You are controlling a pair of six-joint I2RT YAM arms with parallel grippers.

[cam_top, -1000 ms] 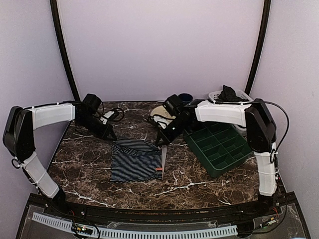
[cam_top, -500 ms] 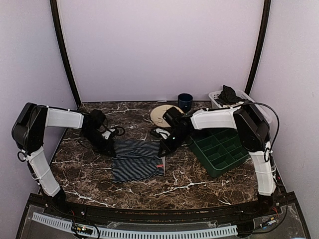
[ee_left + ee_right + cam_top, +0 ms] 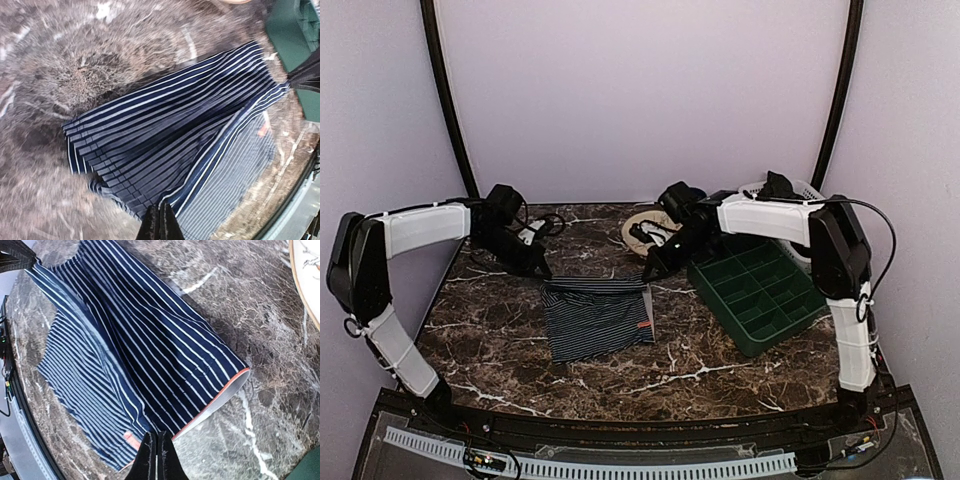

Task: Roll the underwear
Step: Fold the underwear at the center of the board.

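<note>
The underwear [image 3: 598, 318], navy with thin white stripes, lies on the marble table [image 3: 490, 340] at the centre, its grey waistband with a red mark [image 3: 643, 326] on the right. Its far edge is folded over and pulled taut between both grippers. My left gripper [image 3: 543, 273] is shut on the far left corner; in the left wrist view the cloth [image 3: 165, 140] fans out from its closed tips [image 3: 160, 222]. My right gripper [image 3: 648, 273] is shut on the far right corner by the waistband [image 3: 235, 390], with its tips [image 3: 156, 452] at the cloth [image 3: 125, 340].
A green compartment tray [image 3: 760, 295] stands right of the underwear. A white basket [image 3: 805, 190] holding dark clothes is at the back right. A tan plate [image 3: 638, 232] lies behind the right gripper.
Both grippers dipped down toward the near side half a second ago and have since pulled back up toward the far side, with the underwear's far edge still held between them.
</note>
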